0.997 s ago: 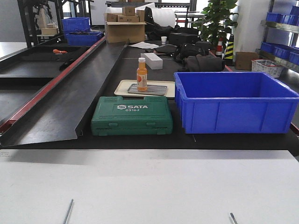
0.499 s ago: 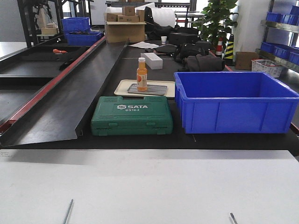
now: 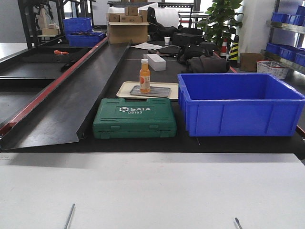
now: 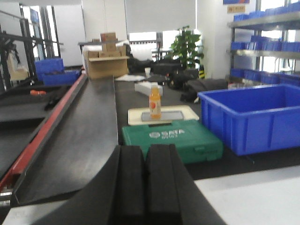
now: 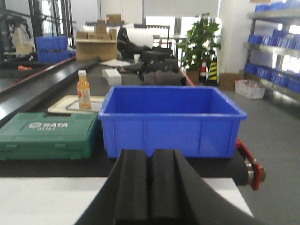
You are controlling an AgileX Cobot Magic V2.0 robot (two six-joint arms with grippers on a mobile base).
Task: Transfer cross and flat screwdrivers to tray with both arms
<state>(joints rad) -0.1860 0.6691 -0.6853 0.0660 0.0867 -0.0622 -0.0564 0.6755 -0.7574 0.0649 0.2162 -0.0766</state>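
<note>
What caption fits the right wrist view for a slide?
Shut right tool faces a blue bin beside a green SATA case.

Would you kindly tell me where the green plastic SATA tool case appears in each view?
Front view: green plastic SATA tool case, centre, left of the deep blue plastic bin.
Left wrist view: case right of centre.
Right wrist view: case lower left.
Shared landmark: that bin.

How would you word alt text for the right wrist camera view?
The right tool, black and shut, points at a deep blue bin. Left of the bin sit a green case and, behind it, an upright orange bottle.
</note>
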